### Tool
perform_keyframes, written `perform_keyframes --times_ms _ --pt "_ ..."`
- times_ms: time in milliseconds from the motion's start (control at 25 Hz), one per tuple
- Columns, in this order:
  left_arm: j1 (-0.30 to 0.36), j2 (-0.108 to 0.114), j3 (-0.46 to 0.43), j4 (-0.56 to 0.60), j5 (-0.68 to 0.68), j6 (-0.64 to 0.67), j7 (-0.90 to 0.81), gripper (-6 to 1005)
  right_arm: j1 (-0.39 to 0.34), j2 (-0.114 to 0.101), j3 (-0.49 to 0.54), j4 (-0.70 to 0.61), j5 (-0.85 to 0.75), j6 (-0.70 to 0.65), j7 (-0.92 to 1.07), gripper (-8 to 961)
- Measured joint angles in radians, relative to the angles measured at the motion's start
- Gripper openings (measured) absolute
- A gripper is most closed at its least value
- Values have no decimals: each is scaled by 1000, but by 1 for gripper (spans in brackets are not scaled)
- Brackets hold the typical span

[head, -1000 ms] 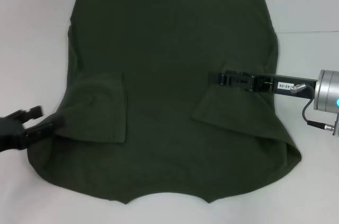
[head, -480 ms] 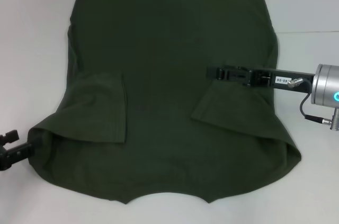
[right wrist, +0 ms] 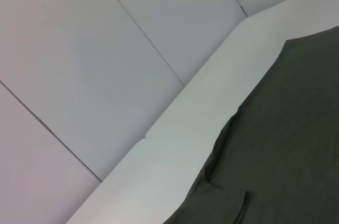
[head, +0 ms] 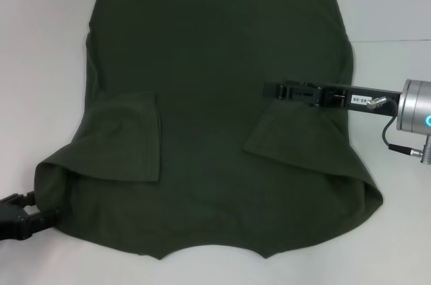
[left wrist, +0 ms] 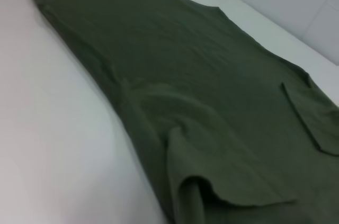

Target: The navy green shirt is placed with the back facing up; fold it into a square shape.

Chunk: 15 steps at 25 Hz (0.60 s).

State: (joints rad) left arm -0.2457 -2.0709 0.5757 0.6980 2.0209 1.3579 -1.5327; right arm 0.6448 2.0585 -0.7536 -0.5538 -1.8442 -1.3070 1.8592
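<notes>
The navy green shirt (head: pixel 215 62) lies flat on the white table, plain back up, with both sleeves folded inward: one sleeve (head: pixel 128 137) on the left, the other (head: pixel 296 137) on the right. My left gripper (head: pixel 30 209) sits low at the table's near left, open, its fingertips at the shirt's near-left shoulder edge. My right gripper (head: pixel 268 89) reaches in from the right over the shirt, just beyond the folded right sleeve's tip. In the left wrist view the shirt (left wrist: pixel 201 102) fills most of the picture. The right wrist view catches the shirt's edge (right wrist: pixel 286 144).
The white table (head: pixel 40 62) shows bare on both sides of the shirt. White wall panels (right wrist: pixel 106 49) rise behind the table's far edge. The shirt's hem runs out of the head view at the top.
My left gripper has moved from the left sleeve fold toward the near-left corner of the shirt, and lower. My right gripper has shifted slightly away from the folded right sleeve. The shirt has not moved.
</notes>
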Motion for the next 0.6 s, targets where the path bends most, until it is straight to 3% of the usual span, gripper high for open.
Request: perform_keyframes --times_ms 600 --pt "-11 -9 4 4 10 -3 -5 789 -1 2 4 0 13 -2 0 925"
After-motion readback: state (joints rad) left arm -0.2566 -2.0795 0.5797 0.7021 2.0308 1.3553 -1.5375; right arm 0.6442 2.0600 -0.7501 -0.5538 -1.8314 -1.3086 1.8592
